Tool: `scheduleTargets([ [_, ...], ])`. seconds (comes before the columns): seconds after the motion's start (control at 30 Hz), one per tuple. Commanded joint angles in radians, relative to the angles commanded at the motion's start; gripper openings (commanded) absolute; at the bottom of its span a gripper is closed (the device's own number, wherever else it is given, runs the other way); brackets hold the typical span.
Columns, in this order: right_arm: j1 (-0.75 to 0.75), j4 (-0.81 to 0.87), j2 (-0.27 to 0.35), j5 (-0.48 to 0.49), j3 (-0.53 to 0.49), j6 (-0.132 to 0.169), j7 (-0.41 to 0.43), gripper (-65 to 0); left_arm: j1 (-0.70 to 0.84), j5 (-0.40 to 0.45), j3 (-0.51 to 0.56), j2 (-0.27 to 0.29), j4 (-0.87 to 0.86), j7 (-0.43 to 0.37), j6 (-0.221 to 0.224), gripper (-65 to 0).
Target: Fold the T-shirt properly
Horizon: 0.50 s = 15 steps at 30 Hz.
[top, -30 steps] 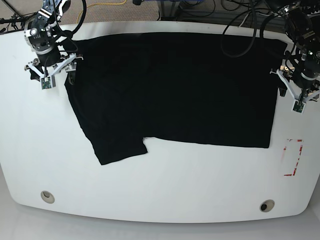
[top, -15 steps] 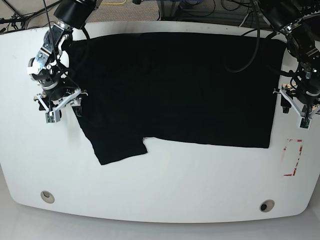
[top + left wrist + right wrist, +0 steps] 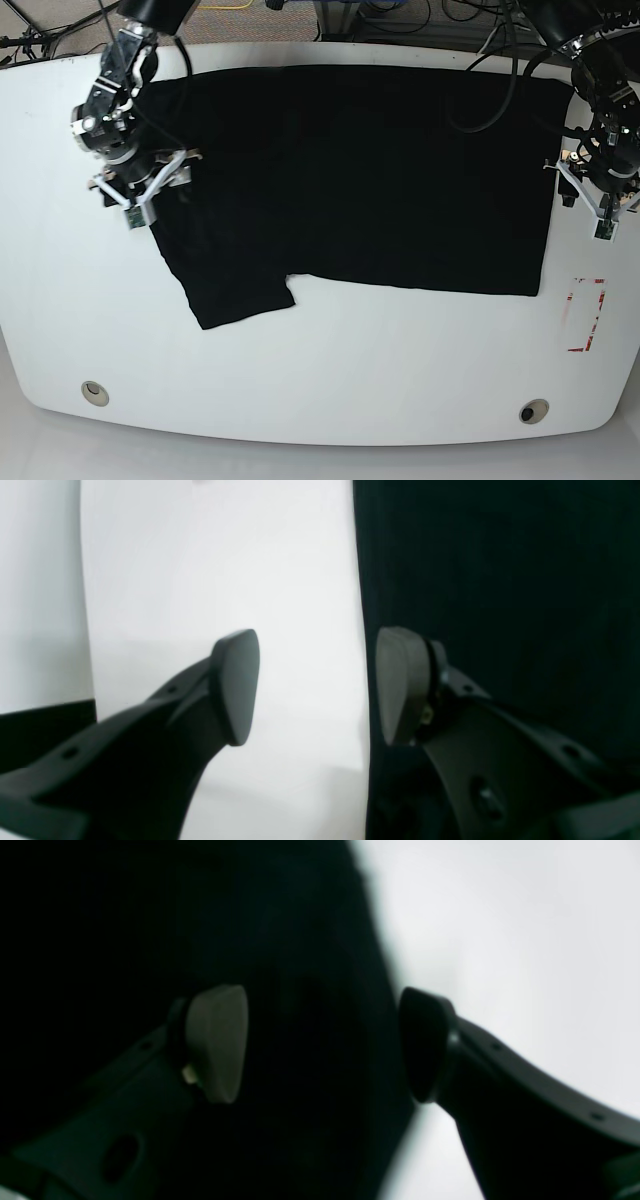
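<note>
The black T-shirt [image 3: 350, 170] lies spread flat across the white table [image 3: 350, 360], with one sleeve reaching toward the front left. My right gripper [image 3: 143, 183] is at the shirt's left edge. In the right wrist view this gripper [image 3: 320, 1042] is open, with the T-shirt [image 3: 150, 940] under one pad and its edge running between the fingers. My left gripper [image 3: 592, 190] hangs at the shirt's right edge. It is also open [image 3: 315, 685]: one pad is over bare table [image 3: 225, 555], the other over the T-shirt [image 3: 500, 580].
A red-outlined rectangle [image 3: 586, 315] is marked on the table at the right. Two round holes [image 3: 95, 392] [image 3: 533, 411] sit near the front edge. Cables [image 3: 480, 40] hang behind the far edge.
My right gripper has come forward from the far left corner and then moved right, onto the shirt's left edge. My left gripper shifted slightly along the shirt's right edge. The shirt lies as before.
</note>
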Motion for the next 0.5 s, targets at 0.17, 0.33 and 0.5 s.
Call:
scheduleTargets([
  [0.17, -0.055, 0.0, -0.015, 0.002, -0.068, 0.0, 0.011, -20.5, 0.0, 0.0, 0.025, -0.003, -0.023, 0.0, 0.0, -30.4],
  [0.33, -0.094, 0.0, -0.017, -0.005, -0.135, 0.0, 0.078, -20.5, 0.0, 0.0, 0.026, -0.005, -0.04, 0.0, 0.0, -30.4],
  [0.5, -0.089, -0.018, -0.015, -0.006, -0.147, 0.0, 0.1, -20.5, 0.0, 0.0, 0.026, -0.006, -0.04, 0.0, 0.0, -30.4],
])
